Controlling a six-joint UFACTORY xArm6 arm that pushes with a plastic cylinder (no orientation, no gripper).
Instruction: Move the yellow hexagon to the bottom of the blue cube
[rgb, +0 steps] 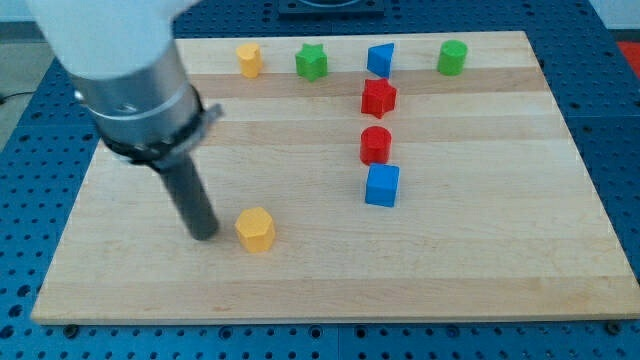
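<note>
We see my tip (205, 235) low in the frame's left, just left of the yellow hexagon (255, 229); the blue cube (382, 185) sits right of centre. No gripper shows.

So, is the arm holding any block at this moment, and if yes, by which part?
Nothing is held. My tip stands on the board just left of the yellow hexagon, with a small gap between them.

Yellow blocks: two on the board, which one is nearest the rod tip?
The yellow hexagon near the view's bottom, just right of my tip. The other yellow block sits far off at the wooden board's top edge.
</note>
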